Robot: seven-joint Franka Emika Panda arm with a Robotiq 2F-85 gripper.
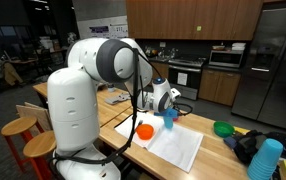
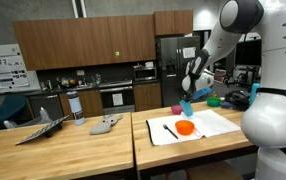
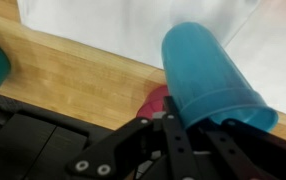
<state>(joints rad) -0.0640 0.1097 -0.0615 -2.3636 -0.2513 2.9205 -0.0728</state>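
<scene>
Exterior view, grip: the gripper (image 1: 167, 104), at frame centre, is closed down tight on the blue cup (image 1: 168, 119), which hangs just beneath it over the white sheet (image 1: 183, 148).
Exterior view, bowl: the orange bowl (image 1: 145, 130) sits near, to the cup's lower left.
Exterior view, line-up: right of centre, the cup (image 2: 187, 106) is straight above the bowl (image 2: 186, 128) in the frame and apart from it.
Wrist view, axis: the cup (image 3: 208, 75) slants from top centre to lower right, its wall pinched at the gripper (image 3: 175, 118).
</scene>
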